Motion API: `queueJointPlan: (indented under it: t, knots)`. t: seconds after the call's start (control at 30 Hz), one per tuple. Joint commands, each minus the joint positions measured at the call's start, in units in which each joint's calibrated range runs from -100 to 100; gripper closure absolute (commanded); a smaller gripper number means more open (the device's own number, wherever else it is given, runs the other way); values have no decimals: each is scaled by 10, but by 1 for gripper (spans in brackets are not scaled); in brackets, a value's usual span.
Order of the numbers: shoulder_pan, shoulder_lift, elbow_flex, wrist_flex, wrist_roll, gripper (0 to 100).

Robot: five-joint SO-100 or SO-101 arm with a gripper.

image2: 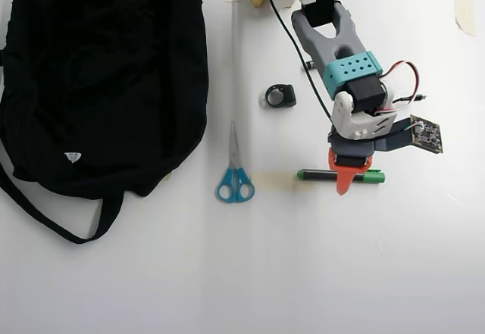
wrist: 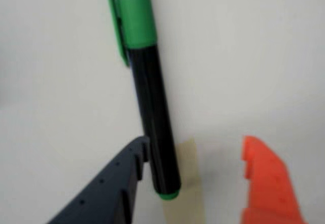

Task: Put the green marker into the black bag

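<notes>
The slim green marker with dark barrel and green cap (image2: 340, 175) lies flat on the white bench (image2: 341, 273), straddled by the partly open, empty tool (wrist: 195, 165). Blue-handled scissors (image2: 235, 181) and a small black ring-shaped object (image2: 280, 95) lie between it and the large soft black bag (image2: 98, 69) seen at the left of the overhead view.

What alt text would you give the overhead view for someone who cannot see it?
A robot arm reaches over a white table, its open end effector straddling a green marker lying flat. To the left lie blue-handled scissors and a big black bag with a strap; a small black ring-shaped object sits above the scissors.
</notes>
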Motion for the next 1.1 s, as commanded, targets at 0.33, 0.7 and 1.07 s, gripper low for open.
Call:
queueJointPlan:
  t: [0.33,0.7,1.07]
  knots:
    - [-5,12,-20,-5,21,66]
    - [-1,44,-20,0,30,66]
    - [9,51,-17,36,28,66]
